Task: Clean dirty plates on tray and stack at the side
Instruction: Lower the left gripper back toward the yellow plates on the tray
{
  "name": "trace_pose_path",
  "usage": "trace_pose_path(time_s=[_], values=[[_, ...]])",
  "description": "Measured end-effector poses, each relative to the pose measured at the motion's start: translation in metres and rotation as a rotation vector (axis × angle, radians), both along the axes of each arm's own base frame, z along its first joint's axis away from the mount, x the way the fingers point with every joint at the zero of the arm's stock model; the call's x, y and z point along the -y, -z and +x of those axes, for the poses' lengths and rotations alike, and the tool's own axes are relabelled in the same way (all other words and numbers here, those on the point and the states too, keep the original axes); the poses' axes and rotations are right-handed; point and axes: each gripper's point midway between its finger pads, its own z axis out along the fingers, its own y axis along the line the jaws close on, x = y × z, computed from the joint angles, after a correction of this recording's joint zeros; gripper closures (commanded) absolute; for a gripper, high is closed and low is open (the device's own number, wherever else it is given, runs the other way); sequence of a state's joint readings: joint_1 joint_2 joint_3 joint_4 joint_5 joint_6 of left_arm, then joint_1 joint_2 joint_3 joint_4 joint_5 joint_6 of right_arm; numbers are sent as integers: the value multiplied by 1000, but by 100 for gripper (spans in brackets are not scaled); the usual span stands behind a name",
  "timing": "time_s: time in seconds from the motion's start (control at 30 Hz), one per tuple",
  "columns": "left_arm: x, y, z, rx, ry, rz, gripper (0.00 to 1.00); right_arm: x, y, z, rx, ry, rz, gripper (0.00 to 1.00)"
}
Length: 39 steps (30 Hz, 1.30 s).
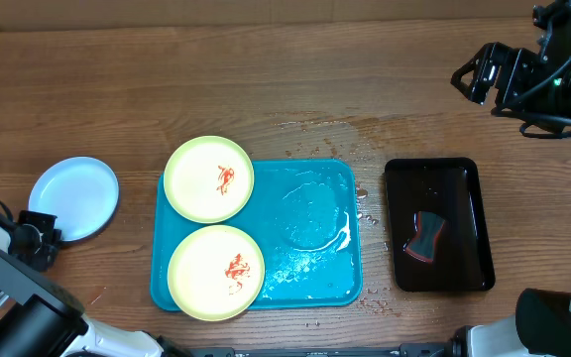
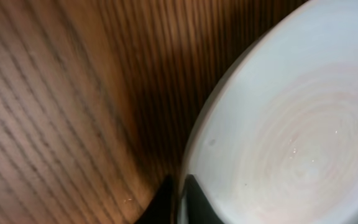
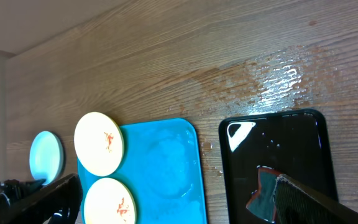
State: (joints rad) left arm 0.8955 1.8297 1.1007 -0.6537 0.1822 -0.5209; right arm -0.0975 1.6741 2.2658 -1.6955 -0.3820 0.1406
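Note:
Two pale yellow plates with red sauce smears lie on the left side of the wet turquoise tray (image 1: 315,268), one at the back (image 1: 209,178) and one at the front (image 1: 215,272). A clean-looking pale blue-white plate (image 1: 73,198) lies on the table left of the tray. My left gripper (image 1: 43,233) is at this plate's front-left edge. In the left wrist view the plate (image 2: 291,124) has its rim between the two closed fingers (image 2: 180,202). My right gripper (image 1: 474,74) is raised at the far right, open and empty (image 3: 179,186).
A black tray (image 1: 464,178) right of the turquoise tray holds a dark sponge with a red edge (image 1: 426,236). Water is spilled on the wood behind and between the trays (image 1: 335,129). The right wrist view shows both trays (image 3: 166,162) from above.

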Motion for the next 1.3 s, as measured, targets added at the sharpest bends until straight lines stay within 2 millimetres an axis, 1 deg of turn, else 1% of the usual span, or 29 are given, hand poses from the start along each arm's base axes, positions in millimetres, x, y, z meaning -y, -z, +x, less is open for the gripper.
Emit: trace_pose_path(time_s=[0.07, 0.1, 0.2, 0.3, 0.4, 0.5, 0.57, 0.63, 0.67, 0.7, 0.73, 0.8, 0.87, 0.93, 1.0, 1.07, 1.17, 1.23, 1.3], values=[[3, 1, 2, -3, 21, 0, 28, 0, 0, 0, 2, -2, -1, 0], [3, 1, 3, -3, 28, 1, 25, 0, 0, 0, 1, -2, -1, 0], [7, 1, 6, -2, 48, -2, 22, 0, 0, 0, 1, -3, -1, 0], [14, 0, 6, -15, 65, -21, 24, 0, 0, 0, 1, -4, 0, 0], [21, -10, 8, -20, 83, -27, 26, 0, 0, 0, 1, -4, 1, 0], [27, -39, 17, 5, 115, 13, 26, 0, 0, 0, 0, 0, 3, 0], [33, -69, 27, 43, 157, 66, 32, 0, 0, 0, -1, 3, 5, 0], [41, -97, 37, 86, 227, 130, 29, 0, 0, 0, -1, 3, 5, 0], [47, -111, 44, 111, 280, 169, 29, 0, 0, 0, -2, 4, 5, 0], [55, -122, 50, 131, 328, 197, 25, 0, 0, 0, -2, 4, 5, 0], [68, -132, 57, 143, 401, 224, 23, 0, 0, 0, -3, 4, 6, 0], [92, -139, 66, 150, 510, 243, 23, 0, 2, 1, -8, 5, 7, 0], [120, -136, 75, 139, 627, 236, 24, 0, 4, 3, -16, 5, 8, 0], [144, -126, 82, 116, 728, 220, 22, 0, 8, 6, -27, 6, 9, 0], [165, -113, 88, 81, 819, 204, 23, 0, 12, 9, -40, 5, 10, 0], [180, -97, 93, 39, 883, 189, 23, 1, 16, 12, -51, 4, 11, 0], [197, -70, 98, -23, 968, 163, 23, 1, 18, 14, -57, 1, 9, 0], [205, -53, 101, -52, 1008, 147, 24, 1, 18, 13, -57, -1, 8, 0], [209, -42, 104, -66, 1028, 140, 26, 1, 18, 14, -56, -1, 8, 0]])
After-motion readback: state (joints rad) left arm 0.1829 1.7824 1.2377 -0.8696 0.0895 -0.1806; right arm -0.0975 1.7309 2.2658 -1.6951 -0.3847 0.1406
